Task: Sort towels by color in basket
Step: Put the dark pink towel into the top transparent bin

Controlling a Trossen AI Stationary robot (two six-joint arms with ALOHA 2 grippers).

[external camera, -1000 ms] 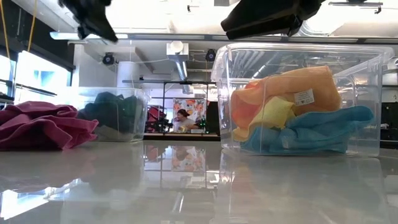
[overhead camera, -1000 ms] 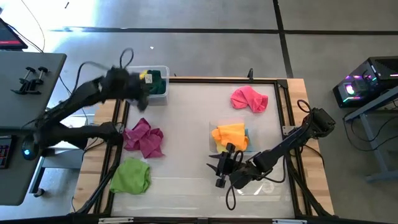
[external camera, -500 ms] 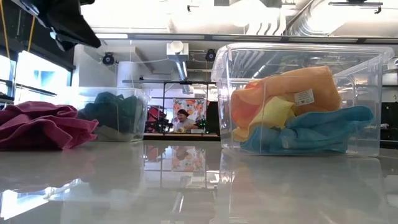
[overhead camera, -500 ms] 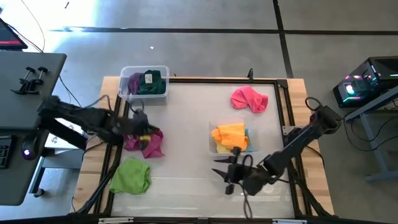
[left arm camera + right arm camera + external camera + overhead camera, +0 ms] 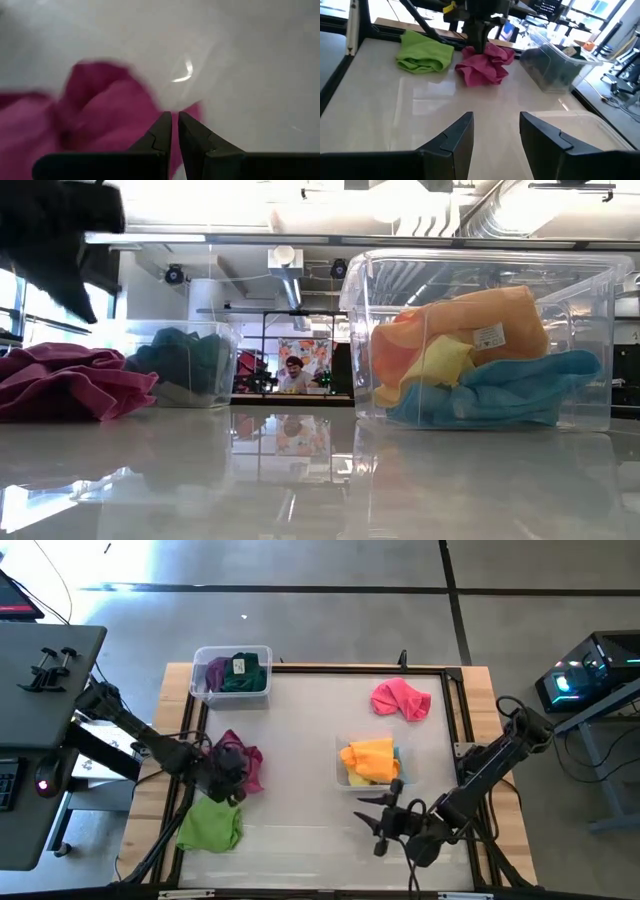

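Observation:
My left gripper (image 5: 228,768) is shut and hangs, pointing down, just above the crumpled magenta towel (image 5: 240,762) at the table's left; the low view shows a gap between them. In the left wrist view its fingertips (image 5: 175,119) stand over the magenta towel (image 5: 100,120). A lime green towel (image 5: 212,823) lies near the front left and a pink towel (image 5: 402,698) at the far right. My right gripper (image 5: 385,821) is open and empty near the front right, facing left across the table (image 5: 495,127).
A clear bin (image 5: 205,690) at the far left corner holds a purple and a dark green towel. A second clear bin (image 5: 342,772) at centre right holds orange, yellow and light blue towels (image 5: 480,350). A wooden frame borders the white table.
My left gripper has swung from the far-left bin toward the near edge and come down over the magenta towel, staying shut. My right gripper has drifted toward the table's right and near edges, still open. No towel has moved.

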